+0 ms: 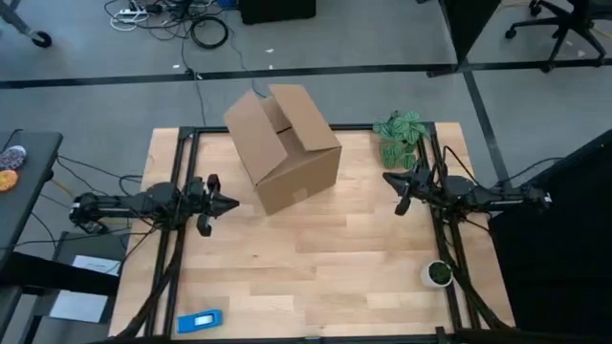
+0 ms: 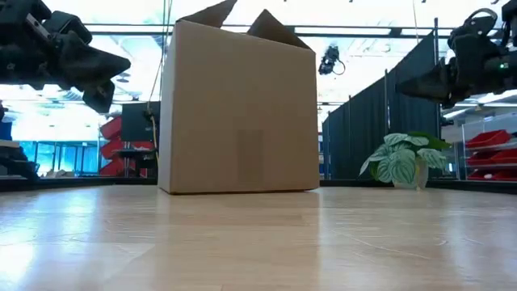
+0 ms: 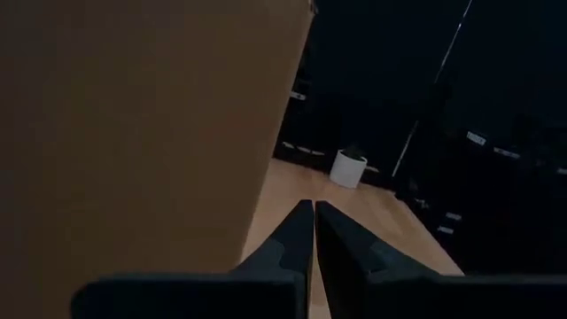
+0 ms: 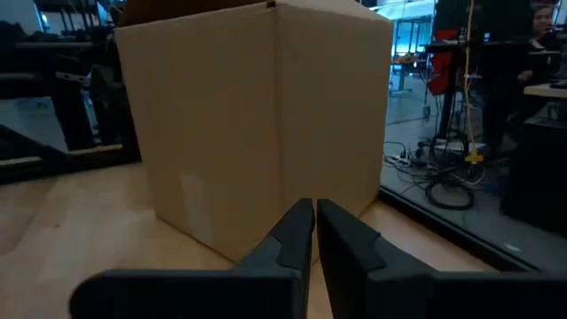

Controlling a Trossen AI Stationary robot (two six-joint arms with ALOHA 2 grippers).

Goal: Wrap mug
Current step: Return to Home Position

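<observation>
A brown box (image 1: 285, 143) sits on the worktop (image 1: 335, 258). The left tool (image 1: 229, 203) and the right tool (image 1: 389, 179) hang at its two sides, both pinched closed. A leafy plant (image 1: 402, 134) stands nearby.

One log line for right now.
left gripper: shut, beside cardboard box, apart | right gripper: shut, opposite side, apart | mug: not in view

We see a cardboard box (image 1: 284, 143) at the far middle of the wooden table (image 1: 335, 268), its flaps partly raised, and a leafy plant (image 1: 402, 134) at the far right edge. Toward the near edge sit a small white pot with a green plant in it, right, and a flat blue object (image 1: 200, 321), left.
</observation>
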